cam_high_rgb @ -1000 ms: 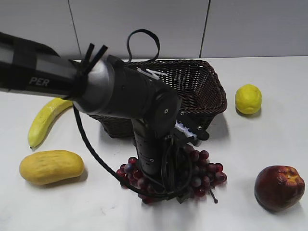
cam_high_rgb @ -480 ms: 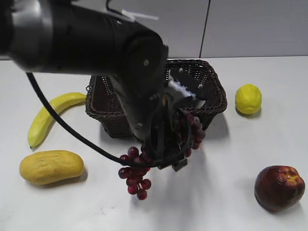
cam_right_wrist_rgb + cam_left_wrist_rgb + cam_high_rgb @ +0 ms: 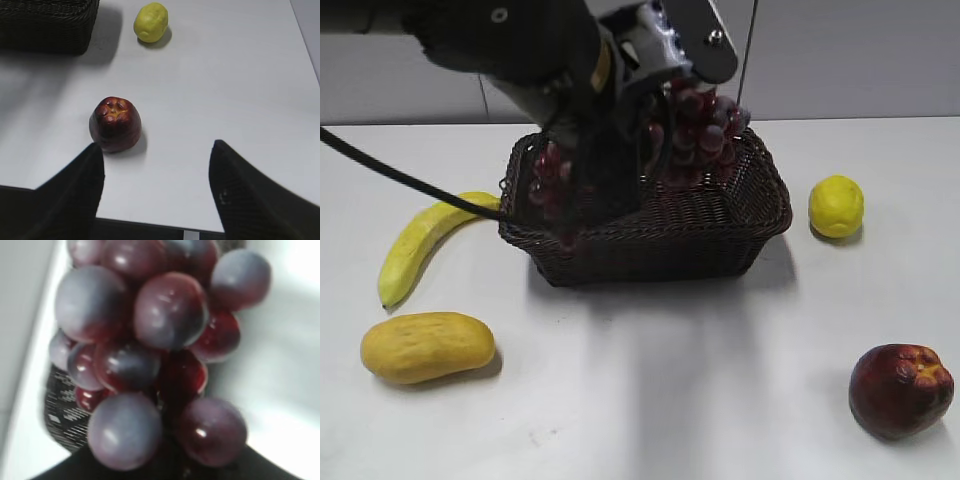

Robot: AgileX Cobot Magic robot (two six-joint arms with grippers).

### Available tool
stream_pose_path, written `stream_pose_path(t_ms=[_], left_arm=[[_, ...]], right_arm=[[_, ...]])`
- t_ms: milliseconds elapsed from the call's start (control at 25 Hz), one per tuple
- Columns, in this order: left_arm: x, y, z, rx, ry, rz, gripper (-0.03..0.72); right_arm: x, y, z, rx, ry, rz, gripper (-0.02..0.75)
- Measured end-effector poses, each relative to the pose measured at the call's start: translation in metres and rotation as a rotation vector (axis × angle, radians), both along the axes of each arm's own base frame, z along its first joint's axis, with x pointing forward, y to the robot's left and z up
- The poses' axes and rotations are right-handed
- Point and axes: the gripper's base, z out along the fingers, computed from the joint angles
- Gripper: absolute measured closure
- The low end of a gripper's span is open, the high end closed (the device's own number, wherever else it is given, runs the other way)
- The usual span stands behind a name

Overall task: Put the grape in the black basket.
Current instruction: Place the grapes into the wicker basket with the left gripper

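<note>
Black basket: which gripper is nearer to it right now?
Left. The left gripper hangs over the black basket, holding the grape above its opening. The right gripper sits open, well off over bare table near the red fruit.

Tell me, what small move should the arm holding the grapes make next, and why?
Probably lower a little, then open its fingers. The grapes hang from the left gripper above the basket, part of the bunch draping near the left rim, so a short descent should settle them inside rather than letting them spill over. The right gripper is open and idle by the red fruit.
</note>
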Motion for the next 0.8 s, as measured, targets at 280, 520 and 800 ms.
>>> stream_pose_path(t_ms=[280, 520, 800], left_arm=[[0.022, -0.004, 0.015, -0.027, -0.274, -0.133, 0.421], [0.062, 0.014, -0.008, -0.01, -0.271, -0.07, 0.421], [0.084, 0.018, -0.037, 0.006, -0.234, -0.092, 0.421]], right_arm=[[0.0, 0.0, 0.0, 0.0, 0.0, 0.0, 0.239], [0.0, 0.0, 0.0, 0.0, 0.0, 0.0, 0.239], [0.0, 0.0, 0.0, 0.0, 0.0, 0.0, 0.239]])
